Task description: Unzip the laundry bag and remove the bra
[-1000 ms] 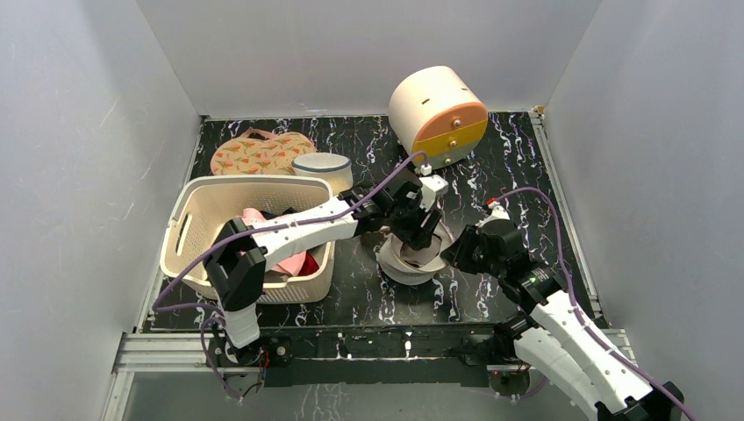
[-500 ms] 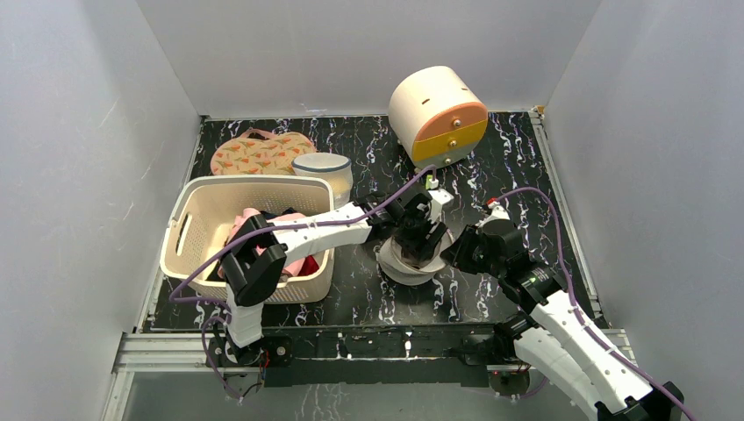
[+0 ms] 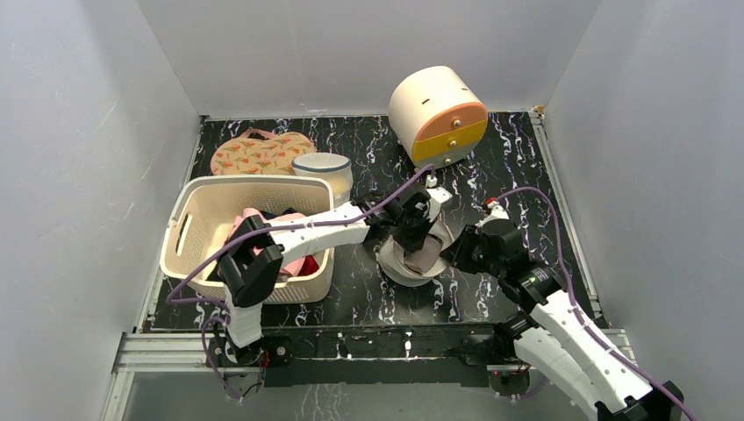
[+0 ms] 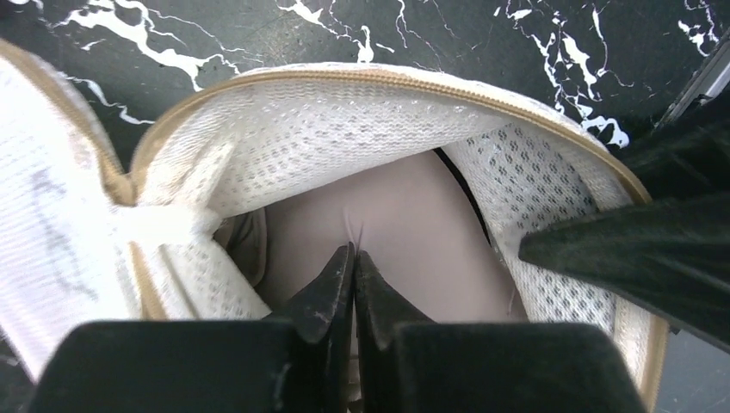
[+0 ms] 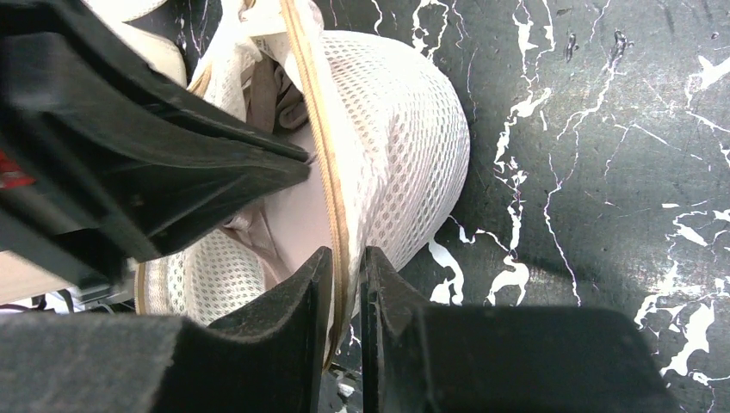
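Wear white shells (image 3: 320,226) over black joints (image 3: 252,270), trail a purple cable (image 3: 546,200) each, and end in black tapered fingers (image 4: 323,297).

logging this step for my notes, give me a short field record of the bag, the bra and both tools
bag: cream-white mesh laundry bag, unzipped, mouth gaping, on the black marbled table
bra: smooth beige fabric bra, inside the bag
left arm: left tool shut, pinching the bra fabric inside the bag
right arm: right tool shut on the bag's tan zip rim
stage: bag open, bra not yet out
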You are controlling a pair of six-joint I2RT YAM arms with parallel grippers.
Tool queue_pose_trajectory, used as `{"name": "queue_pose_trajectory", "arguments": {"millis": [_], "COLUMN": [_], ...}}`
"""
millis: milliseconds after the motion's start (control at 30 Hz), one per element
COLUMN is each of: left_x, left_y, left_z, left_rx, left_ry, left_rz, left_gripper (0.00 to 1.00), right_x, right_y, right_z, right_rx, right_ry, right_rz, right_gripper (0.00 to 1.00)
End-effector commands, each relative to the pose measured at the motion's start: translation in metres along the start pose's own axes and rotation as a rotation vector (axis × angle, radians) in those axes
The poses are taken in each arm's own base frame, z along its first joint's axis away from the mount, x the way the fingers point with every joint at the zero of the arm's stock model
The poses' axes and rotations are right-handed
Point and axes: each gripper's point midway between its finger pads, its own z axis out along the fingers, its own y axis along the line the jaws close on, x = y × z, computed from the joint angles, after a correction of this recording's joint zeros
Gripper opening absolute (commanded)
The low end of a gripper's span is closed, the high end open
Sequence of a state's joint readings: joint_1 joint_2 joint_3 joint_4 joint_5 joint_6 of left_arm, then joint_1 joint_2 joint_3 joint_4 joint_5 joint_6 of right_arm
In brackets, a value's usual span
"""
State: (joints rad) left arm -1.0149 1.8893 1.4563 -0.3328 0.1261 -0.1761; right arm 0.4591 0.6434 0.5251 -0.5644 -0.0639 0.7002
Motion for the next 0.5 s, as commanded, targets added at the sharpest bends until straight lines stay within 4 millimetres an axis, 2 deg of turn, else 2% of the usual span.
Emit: {"name": "queue_pose_trajectory", "arguments": {"millis": [0,100,167,200,233,267,333,433,467], "left_x": [-0.035,-0.052,-0.054,-0.05,-0.047,-0.042,-0.03,-0.015,-0.012], "left_y": [-0.011,-0.014,-0.016,-0.015,-0.017,-0.017,-0.017,-0.013,-0.012], "left_z": [-0.06,-0.087,-0.096,-0.096,-0.094,-0.091,-0.082,-0.071,-0.069], "left_rx": [0.004,0.001,0.002,-0.001,0.012,0.019,0.03,0.024,0.025], "left_ry": [-0.143,-0.214,-0.229,-0.222,-0.205,-0.187,-0.148,-0.101,-0.091], "left_rz": [0.043,0.062,0.064,0.058,0.048,0.046,0.048,0.053,0.053], "left_gripper": [0.0,0.0,0.0,0.0,0.06,0.18,0.32,0.34,0.34], "right_x": [-0.007,-0.007,-0.006,-0.006,-0.007,-0.007,-0.007,-0.001,0.005], "right_y": [0.008,0.007,0.008,0.008,0.008,0.009,0.01,0.001,-0.004], "right_z": [0.003,0.003,0.003,0.003,0.003,0.002,0.001,0.0,0.0], "right_rx": [-0.041,-0.04,-0.042,-0.042,-0.043,-0.046,-0.048,-0.001,0.023], "right_ry": [-0.035,-0.034,-0.032,-0.03,-0.032,-0.034,-0.037,-0.019,0.0], "right_rz": [-0.023,-0.022,-0.023,-0.024,-0.023,-0.024,-0.018,0.049,0.081], "right_gripper": [0.16,0.16,0.16,0.16,0.16,0.16,0.16,0.17,0.22]}}
